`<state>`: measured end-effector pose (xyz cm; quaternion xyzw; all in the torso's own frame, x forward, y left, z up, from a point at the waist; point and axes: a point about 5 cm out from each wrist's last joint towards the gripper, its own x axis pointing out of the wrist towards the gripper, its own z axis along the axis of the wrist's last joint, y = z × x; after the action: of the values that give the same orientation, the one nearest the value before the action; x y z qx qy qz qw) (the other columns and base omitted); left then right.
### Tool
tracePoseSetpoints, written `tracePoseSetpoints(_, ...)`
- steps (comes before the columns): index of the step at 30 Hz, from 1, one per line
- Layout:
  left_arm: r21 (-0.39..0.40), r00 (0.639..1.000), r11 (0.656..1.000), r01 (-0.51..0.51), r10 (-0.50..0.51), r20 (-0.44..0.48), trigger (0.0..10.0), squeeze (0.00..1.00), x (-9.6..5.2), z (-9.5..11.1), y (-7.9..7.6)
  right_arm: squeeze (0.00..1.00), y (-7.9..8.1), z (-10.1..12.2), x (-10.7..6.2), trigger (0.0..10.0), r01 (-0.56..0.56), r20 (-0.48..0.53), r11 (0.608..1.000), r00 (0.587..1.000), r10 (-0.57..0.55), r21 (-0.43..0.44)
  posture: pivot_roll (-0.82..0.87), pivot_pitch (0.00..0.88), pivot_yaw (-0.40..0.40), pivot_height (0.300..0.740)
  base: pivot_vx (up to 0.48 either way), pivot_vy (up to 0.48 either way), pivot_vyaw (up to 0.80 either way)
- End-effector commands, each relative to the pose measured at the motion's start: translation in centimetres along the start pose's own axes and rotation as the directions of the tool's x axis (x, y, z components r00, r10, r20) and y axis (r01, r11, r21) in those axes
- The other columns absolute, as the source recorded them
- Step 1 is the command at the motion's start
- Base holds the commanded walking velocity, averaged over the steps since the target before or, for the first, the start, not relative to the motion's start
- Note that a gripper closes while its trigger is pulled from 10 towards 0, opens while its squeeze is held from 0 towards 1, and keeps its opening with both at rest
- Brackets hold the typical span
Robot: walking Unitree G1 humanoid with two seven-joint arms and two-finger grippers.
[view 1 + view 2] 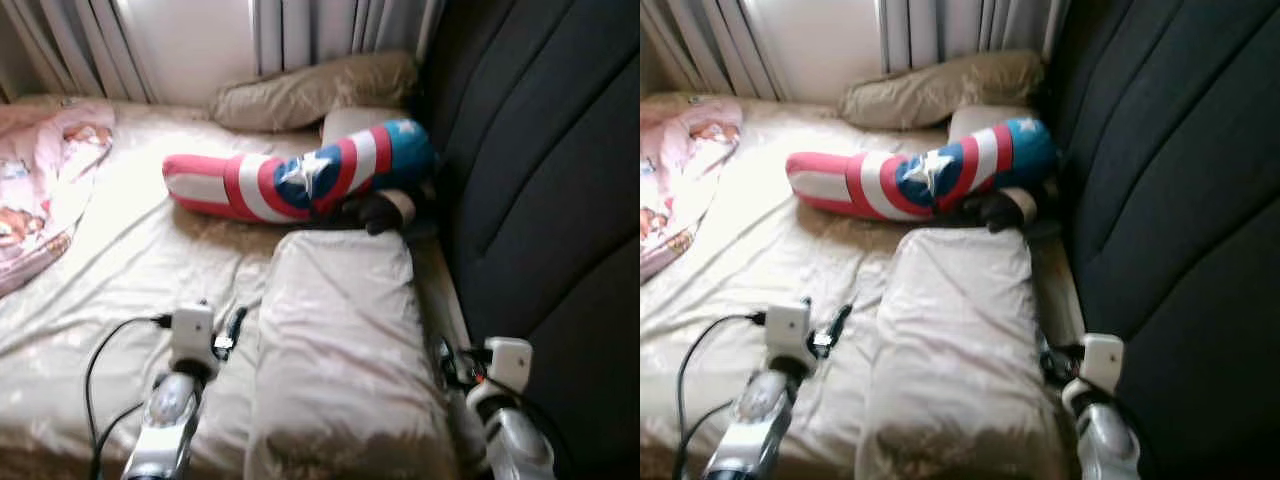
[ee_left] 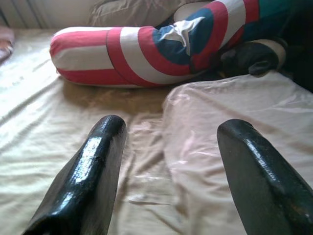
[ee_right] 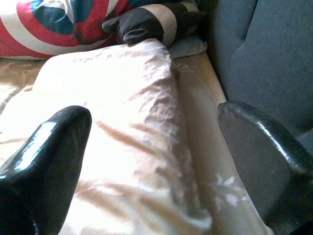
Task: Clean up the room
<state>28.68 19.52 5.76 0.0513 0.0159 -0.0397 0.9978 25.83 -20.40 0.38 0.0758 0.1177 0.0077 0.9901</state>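
Because your left gripper [image 2: 168, 166] and right gripper [image 3: 156, 161] sit with fingers spread wide and empty on either side of the cream pillow [image 1: 340, 340] lying on the bed [image 1: 120, 290] by the dark headboard [image 1: 540, 180], you look set to lift it together.

Cream pillow [image 1: 955, 330] on bed [image 1: 760, 250], striped bolster [image 1: 910, 180] beyond.

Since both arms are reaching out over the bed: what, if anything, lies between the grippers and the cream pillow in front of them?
Nothing visible. The left gripper and right gripper are both open with the cream pillow directly ahead, flanking it. The striped bolster lies beyond it, not in the way.
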Motion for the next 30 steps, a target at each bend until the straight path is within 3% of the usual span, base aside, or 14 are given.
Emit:
tracePoseSetpoints(1, 0.004, 1.0, 1.0, 0.026, -0.026, 0.014, 10.0, 0.0, 0.32, 0.49, -0.67, 0.0, -0.76, -0.31, -0.35, 10.0, 0.022, -0.021, 1.0, 1.0, -0.022, 0.002, 0.03, 0.024, -0.064, 0.74, 0.0, 0.0, 0.0)
tracePoseSetpoints(12, 0.036, 0.999, 0.998, 0.049, -0.049, 0.015, 10.0, 0.0, 0.31, 0.52, -1.02, 0.0, -0.93, -0.13, -0.25, 10.0, 0.031, -0.016, 1.0, 0.999, -0.031, 0.002, 0.03, 0.025, -0.067, 0.74, 0.0, 0.0, 0.0)
tracePoseSetpoints(30, 0.029, 0.999, 0.999, 0.037, -0.038, 0.012, 10.0, 0.0, 0.31, 0.5, -0.97, 0.0, -1.19, 0.0, -0.11, 10.0, 0.044, -0.016, 0.999, 0.999, -0.044, 0.001, 0.03, 0.024, -0.065, 0.74, 0.0, -0.254, 0.0)
